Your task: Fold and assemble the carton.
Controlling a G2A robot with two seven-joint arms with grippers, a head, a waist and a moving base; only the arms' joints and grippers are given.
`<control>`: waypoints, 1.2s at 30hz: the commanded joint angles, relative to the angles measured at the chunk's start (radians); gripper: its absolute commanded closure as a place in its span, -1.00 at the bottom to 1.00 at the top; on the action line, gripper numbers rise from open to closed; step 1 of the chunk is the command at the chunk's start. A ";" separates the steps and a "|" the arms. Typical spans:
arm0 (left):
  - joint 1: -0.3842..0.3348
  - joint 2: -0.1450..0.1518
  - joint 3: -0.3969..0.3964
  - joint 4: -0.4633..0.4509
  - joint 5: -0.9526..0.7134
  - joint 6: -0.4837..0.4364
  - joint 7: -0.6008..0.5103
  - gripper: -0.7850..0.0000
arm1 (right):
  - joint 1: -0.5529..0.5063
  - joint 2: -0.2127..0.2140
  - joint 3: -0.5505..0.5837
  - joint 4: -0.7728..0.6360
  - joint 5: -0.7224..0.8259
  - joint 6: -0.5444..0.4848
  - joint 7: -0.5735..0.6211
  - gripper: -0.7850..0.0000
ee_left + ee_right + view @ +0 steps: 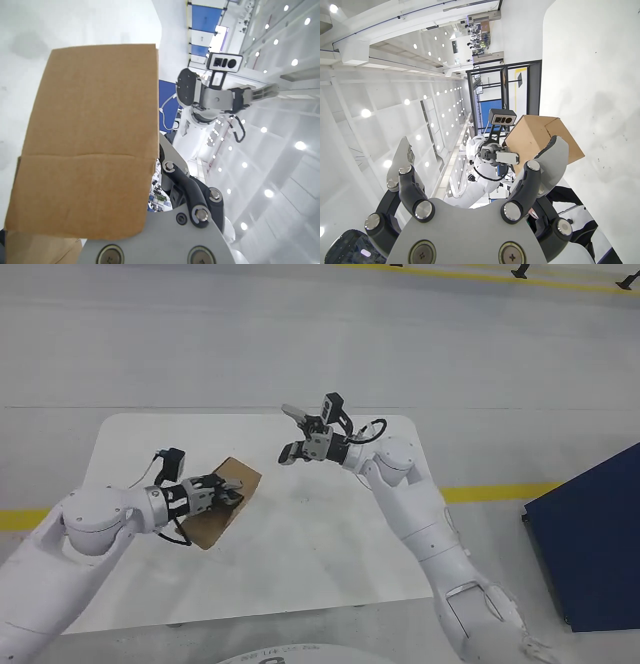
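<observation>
Over the bench, with a blue panel on the floor well apart and no hindrance, the carton hangs tilted, clamped in the left pincer. The right pincer hovers near it, spread wide and empty. Flap folding seems to be the step in hand. Next, the right pincer must meet a carton flap squarely and press it in without twisting the carton from the left's grip.
</observation>
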 commanded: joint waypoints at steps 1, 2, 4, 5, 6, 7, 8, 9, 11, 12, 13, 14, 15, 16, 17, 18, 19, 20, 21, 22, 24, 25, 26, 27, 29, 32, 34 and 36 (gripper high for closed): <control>0.004 0.001 0.011 -0.032 0.052 0.049 0.037 1.00 | 0.000 -0.001 -0.007 -0.003 -0.005 0.000 -0.013 -1.00; 0.006 0.001 0.015 -0.045 0.064 0.063 0.044 1.00 | 0.000 -0.002 -0.010 -0.003 -0.004 -0.001 -0.018 -1.00; 0.009 0.001 0.017 -0.062 0.076 0.081 0.048 1.00 | 0.002 -0.003 -0.017 -0.003 -0.005 -0.001 -0.025 -1.00; 0.011 0.001 0.016 -0.066 0.076 0.087 0.044 1.00 | 0.003 -0.004 -0.020 -0.002 -0.005 -0.001 -0.028 -1.00; 0.011 0.002 0.015 -0.068 0.078 0.093 0.041 1.00 | 0.004 -0.005 -0.022 -0.001 -0.007 -0.002 -0.032 -1.00; 0.011 0.002 0.015 -0.064 0.082 0.108 0.036 1.00 | 0.005 -0.005 -0.024 -0.001 -0.010 -0.003 -0.036 -1.00; 0.006 0.003 0.019 -0.058 0.094 0.132 0.028 1.00 | 0.005 -0.005 -0.025 -0.002 -0.011 -0.006 -0.040 -1.00; -0.005 0.004 0.031 -0.052 0.119 0.167 0.017 1.00 | 0.005 -0.005 -0.025 -0.002 -0.010 -0.008 -0.044 -1.00; -0.044 0.006 0.086 -0.044 0.214 0.265 -0.029 1.00 | 0.002 -0.005 -0.023 -0.003 -0.007 -0.012 -0.045 -1.00; -0.071 0.006 0.123 -0.038 0.271 0.326 -0.055 1.00 | 0.000 -0.005 -0.020 -0.003 -0.006 -0.015 -0.045 -1.00; -0.102 0.005 0.170 -0.033 0.331 0.388 -0.088 1.00 | -0.002 -0.004 -0.016 -0.004 -0.004 -0.017 -0.044 -1.00; -0.136 0.002 0.217 -0.025 0.376 0.450 -0.131 1.00 | -0.004 -0.003 -0.013 -0.004 -0.002 -0.020 -0.043 -1.00; -0.173 -0.002 0.260 -0.018 0.412 0.501 -0.167 1.00 | -0.007 -0.002 -0.009 -0.006 0.000 -0.021 -0.041 -1.00; -0.208 -0.007 0.303 -0.008 0.436 0.532 -0.197 1.00 | -0.011 -0.001 -0.005 -0.007 0.001 -0.024 -0.040 -1.00; -0.237 -0.012 0.344 0.012 0.439 0.534 -0.196 1.00 | -0.015 0.000 0.000 -0.009 0.002 -0.028 -0.038 -1.00; -0.268 -0.018 0.377 0.026 0.432 0.541 -0.189 1.00 | -0.020 0.001 0.005 -0.011 0.004 -0.032 -0.036 -1.00; -0.298 -0.024 0.407 0.036 0.420 0.548 -0.182 1.00 | -0.025 0.002 0.012 -0.013 0.007 -0.035 -0.032 -1.00; -0.327 -0.029 0.435 0.046 0.407 0.552 -0.178 1.00 | -0.030 0.004 0.019 -0.015 0.011 -0.038 -0.030 -1.00; -0.354 -0.035 0.463 0.061 0.398 0.552 -0.178 0.97 | -0.034 0.005 0.027 -0.016 0.015 -0.041 -0.028 -1.00; -0.380 -0.040 0.491 0.074 0.387 0.552 -0.178 -0.06 | -0.039 0.007 0.034 -0.019 0.019 -0.043 -0.025 -1.00; -0.429 -0.050 0.544 0.089 0.370 0.552 -0.178 -1.00 | -0.047 0.009 0.046 -0.023 0.024 -0.045 -0.020 -1.00; -0.450 -0.055 0.567 0.096 0.360 0.552 -0.178 -1.00 | -0.050 0.010 0.051 -0.026 0.026 -0.046 -0.019 -1.00; -0.470 -0.059 0.589 0.103 0.350 0.552 -0.178 -1.00 | -0.053 0.011 0.055 -0.028 0.027 -0.046 -0.018 -1.00; -0.487 -0.064 0.607 0.108 0.340 0.552 -0.178 -1.00 | -0.056 0.012 0.057 -0.031 0.026 -0.046 -0.016 -1.00; -0.514 -0.070 0.632 0.113 0.310 0.552 -0.178 -1.00 | -0.061 0.014 0.062 -0.035 0.027 -0.047 -0.017 -1.00; -0.539 -0.071 0.644 0.105 0.288 0.552 -0.178 -1.00 | -0.067 0.015 0.067 -0.042 0.026 -0.048 -0.018 -1.00; -0.535 -0.067 0.617 0.080 0.270 0.552 -0.155 -1.00 | -0.071 0.016 0.069 -0.045 0.028 -0.050 -0.018 -1.00; -0.502 -0.057 0.553 0.022 0.221 0.552 -0.105 -1.00 | -0.073 0.017 0.070 -0.049 0.025 -0.050 -0.021 -1.00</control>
